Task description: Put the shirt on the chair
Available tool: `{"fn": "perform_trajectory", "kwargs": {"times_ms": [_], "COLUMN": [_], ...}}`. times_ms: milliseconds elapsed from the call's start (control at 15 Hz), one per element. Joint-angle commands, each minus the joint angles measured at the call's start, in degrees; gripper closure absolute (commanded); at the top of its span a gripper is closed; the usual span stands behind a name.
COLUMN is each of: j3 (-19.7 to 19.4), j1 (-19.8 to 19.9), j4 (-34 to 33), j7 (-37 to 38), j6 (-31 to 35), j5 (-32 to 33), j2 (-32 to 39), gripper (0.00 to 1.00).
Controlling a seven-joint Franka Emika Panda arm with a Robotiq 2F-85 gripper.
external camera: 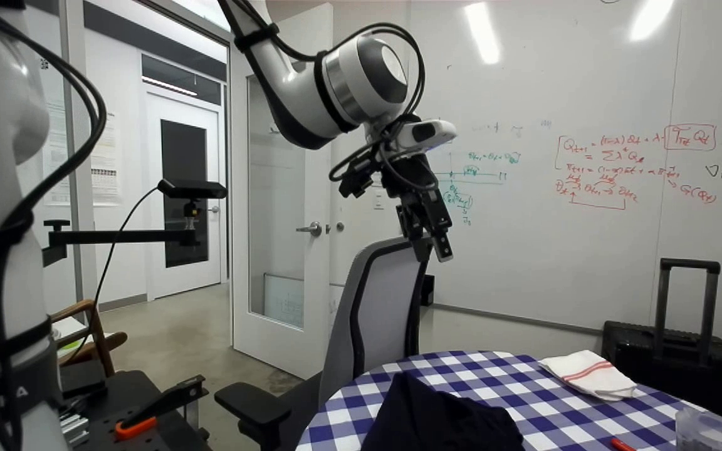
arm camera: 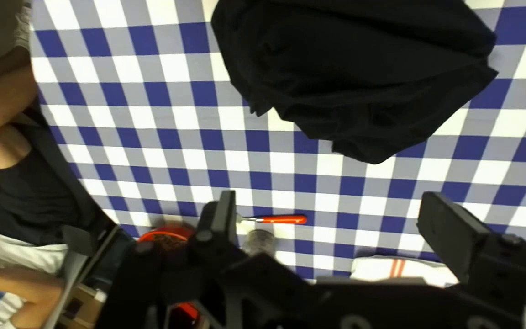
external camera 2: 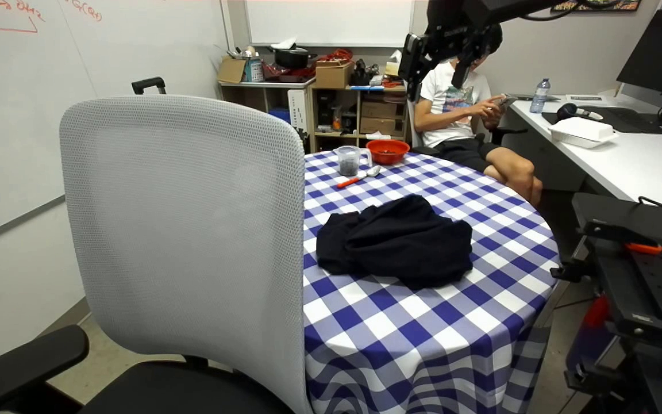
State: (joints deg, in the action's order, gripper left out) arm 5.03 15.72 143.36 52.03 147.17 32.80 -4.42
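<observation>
In an exterior view the shirt (external camera 2: 394, 244), a dark rumpled heap, lies on the worktop (external camera 2: 360, 328), with the back of the chair (external camera 2: 193, 218) at 9 o'clock from it. The hand (arm camera: 327, 201) hangs well above, released, spread wide with nothing in its grip. In the wrist view the shirt lies at 12 o'clock from that hand, so the grasp likely calls for travel that way, then down. The shirt's long axis runs roughly from 9 to 3 o'clock there, much in line with the hand's spread; pinching one raised fold looks safer than spanning its length. The far edge is cut off there and the black folds merge, so which fold stands highest is hard to say.
</observation>
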Motion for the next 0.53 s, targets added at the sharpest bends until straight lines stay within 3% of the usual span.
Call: {"fn": "perform_trajectory", "kwargs": {"times_ms": [0, 67, 467], "j3": [-2.18, -4.78, -6.21], "j1": [-1.42, -4.31, -5.56], "j4": [-1.05, -0.28, -0.26], "j7": [-14.10, -7.13, -8.22], "j6": [7.81, 4.53, 5.09], "j5": [-6.47, -3.16, -3.78], "j2": [4.57, 2.64, 3.22], "gripper": [0.00, 0.00, 0.00]}}
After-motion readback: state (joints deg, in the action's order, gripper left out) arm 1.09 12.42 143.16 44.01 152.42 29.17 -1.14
